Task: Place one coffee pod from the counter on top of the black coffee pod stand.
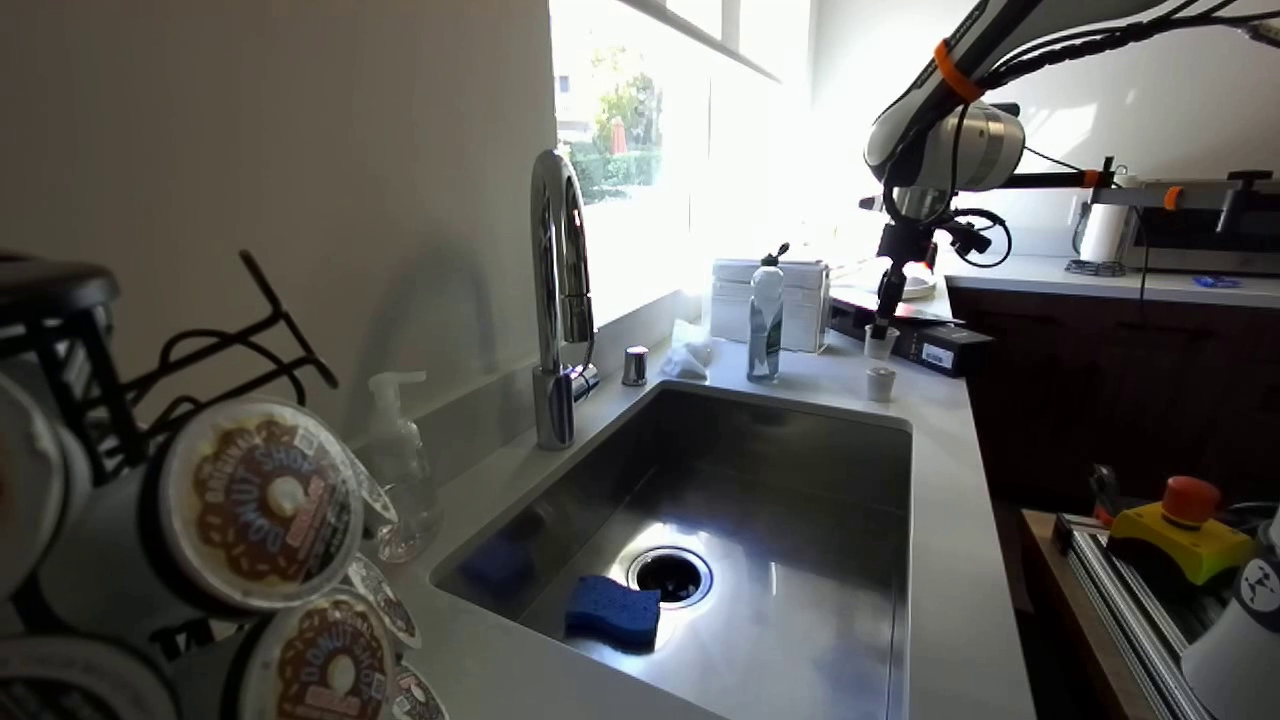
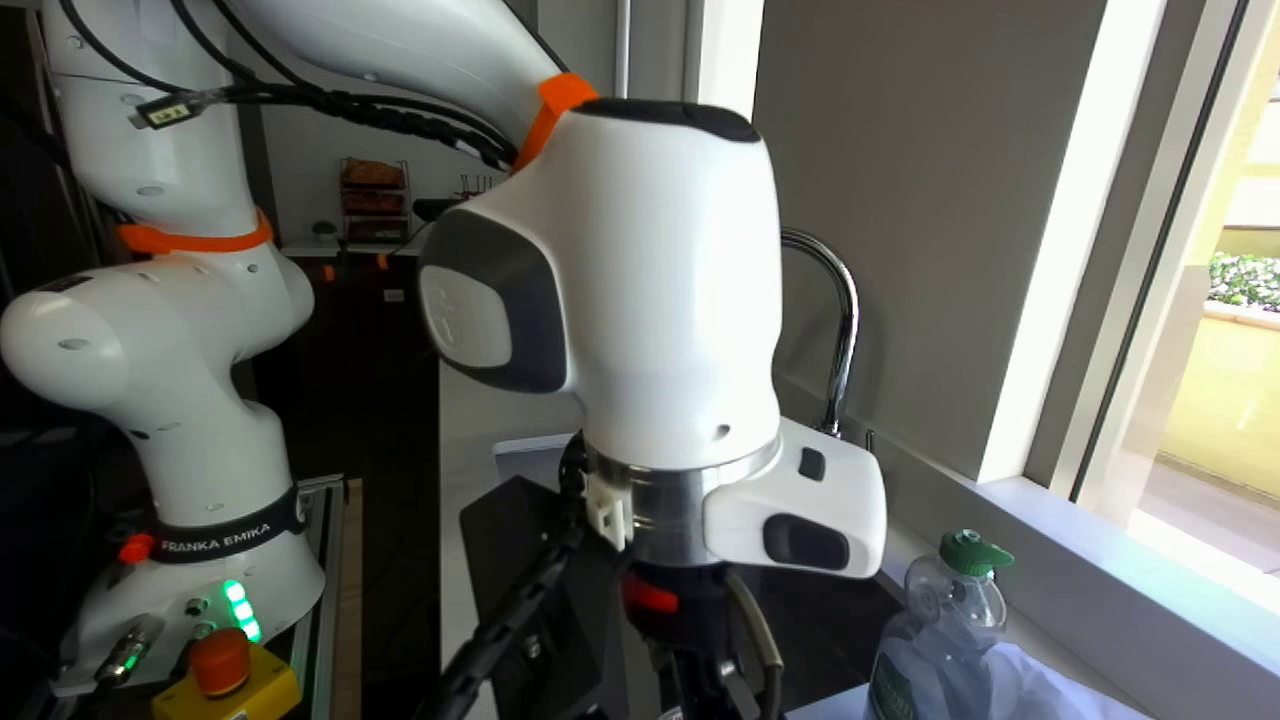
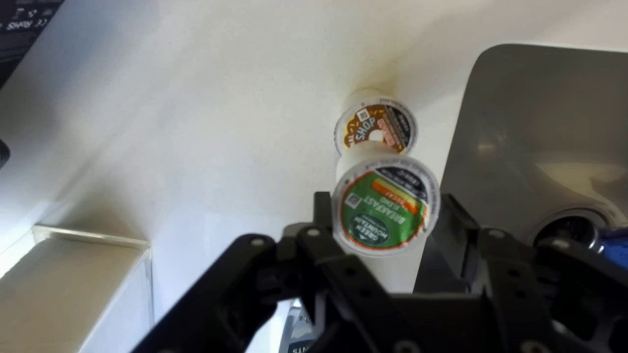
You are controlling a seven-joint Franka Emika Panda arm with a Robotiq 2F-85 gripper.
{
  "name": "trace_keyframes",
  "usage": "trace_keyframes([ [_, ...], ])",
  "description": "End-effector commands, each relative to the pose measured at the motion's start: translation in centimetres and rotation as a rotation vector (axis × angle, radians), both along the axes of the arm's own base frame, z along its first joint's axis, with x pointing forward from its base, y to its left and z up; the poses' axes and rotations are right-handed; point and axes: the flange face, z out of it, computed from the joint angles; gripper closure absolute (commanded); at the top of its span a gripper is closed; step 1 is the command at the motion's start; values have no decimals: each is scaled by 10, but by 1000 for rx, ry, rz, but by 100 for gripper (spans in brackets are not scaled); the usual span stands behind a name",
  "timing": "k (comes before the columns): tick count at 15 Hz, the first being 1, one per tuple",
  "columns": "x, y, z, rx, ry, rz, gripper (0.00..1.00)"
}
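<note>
My gripper [image 1: 885, 322] is shut on a white coffee pod with a green lid [image 3: 382, 211], seen between the fingers in the wrist view. The same held pod shows in an exterior view [image 1: 880, 345], apparently a little above the counter. A second coffee pod with a brown lid [image 3: 377, 125] stands upright on the counter beside it; it also shows in an exterior view [image 1: 880, 385]. The black coffee pod stand [image 1: 60, 287] is in the near left foreground, partly cut off, with several donut-lidded pods [image 1: 262, 503] in it. The fingertips are cut off in an exterior view [image 2: 700, 695].
The sink [image 1: 800, 530], with a blue sponge [image 1: 612, 612], lies between gripper and stand. A tall faucet [image 1: 556, 300] rises at its wall side. A dish soap bottle [image 1: 766, 320], white box [image 1: 805, 300], black box [image 1: 935, 345] and pump bottle [image 1: 400, 470] stand around.
</note>
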Motion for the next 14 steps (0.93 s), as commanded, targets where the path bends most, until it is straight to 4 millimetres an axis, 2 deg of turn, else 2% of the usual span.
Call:
trace_keyframes([
  [1,2,14,22,5,-35,24,71],
  [7,16,51,56,26,-61,126,71],
  [14,35,111,114,4,-78,327,71],
])
